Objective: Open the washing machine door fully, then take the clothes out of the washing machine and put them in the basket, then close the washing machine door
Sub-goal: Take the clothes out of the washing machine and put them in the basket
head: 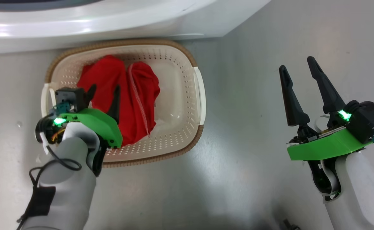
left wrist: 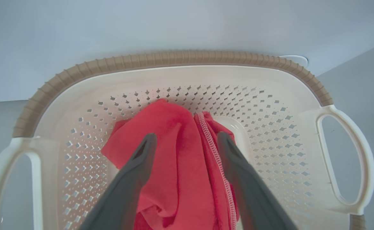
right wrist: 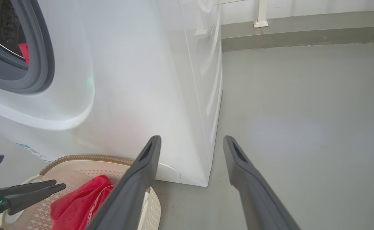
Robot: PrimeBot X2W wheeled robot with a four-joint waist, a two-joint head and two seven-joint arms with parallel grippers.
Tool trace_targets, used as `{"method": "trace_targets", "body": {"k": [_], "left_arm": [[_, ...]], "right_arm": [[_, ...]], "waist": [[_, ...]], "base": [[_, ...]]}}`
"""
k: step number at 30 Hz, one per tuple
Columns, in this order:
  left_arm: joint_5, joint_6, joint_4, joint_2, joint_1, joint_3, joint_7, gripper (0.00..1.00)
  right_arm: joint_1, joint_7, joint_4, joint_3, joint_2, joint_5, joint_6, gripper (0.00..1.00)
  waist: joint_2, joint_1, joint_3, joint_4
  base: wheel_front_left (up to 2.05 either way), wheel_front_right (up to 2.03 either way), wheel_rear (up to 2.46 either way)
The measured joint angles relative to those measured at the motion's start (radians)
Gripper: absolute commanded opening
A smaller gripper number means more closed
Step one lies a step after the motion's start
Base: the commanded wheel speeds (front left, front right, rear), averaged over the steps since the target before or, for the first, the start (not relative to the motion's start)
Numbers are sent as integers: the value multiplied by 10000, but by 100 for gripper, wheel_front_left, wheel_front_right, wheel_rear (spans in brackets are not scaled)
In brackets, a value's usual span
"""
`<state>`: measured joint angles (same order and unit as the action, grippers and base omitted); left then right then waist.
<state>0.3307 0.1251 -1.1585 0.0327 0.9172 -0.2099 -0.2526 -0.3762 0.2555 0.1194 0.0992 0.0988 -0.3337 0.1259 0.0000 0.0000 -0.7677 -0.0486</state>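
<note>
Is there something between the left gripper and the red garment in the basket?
Nothing visible. The left gripper is open directly over the red garment, which lies inside the basket; one finger shows on each side of the cloth.

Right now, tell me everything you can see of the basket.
Cream plastic basket, oblong, walls pierced with small holes, brown woven-look rim, a white loop handle at each end. It stands upright on the grey floor, close before the white washing machine. A red garment lies inside; the left gripper hangs open over it.
</note>
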Motion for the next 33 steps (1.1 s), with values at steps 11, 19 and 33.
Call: {"method": "trace_targets", "body": {"k": [11,19,33], "left_arm": [[138,0,1377,0,-1165,328,0,100],[-249,0,2581,31,-2355,966,0,100],[-876,0,4575,29,-4635,1536,0,100]], "right_arm": [[242,0,247,-117,199,0,0,100],[892,0,537,-161,244,-2,0,100],[2313,0,951,-161,278,-8,0,100]], "waist": [[0,0,933,149],[0,0,1945,258],[0,0,4037,412]], "base": [[0,0,0],[0,0,0],[0,0,0]]}}
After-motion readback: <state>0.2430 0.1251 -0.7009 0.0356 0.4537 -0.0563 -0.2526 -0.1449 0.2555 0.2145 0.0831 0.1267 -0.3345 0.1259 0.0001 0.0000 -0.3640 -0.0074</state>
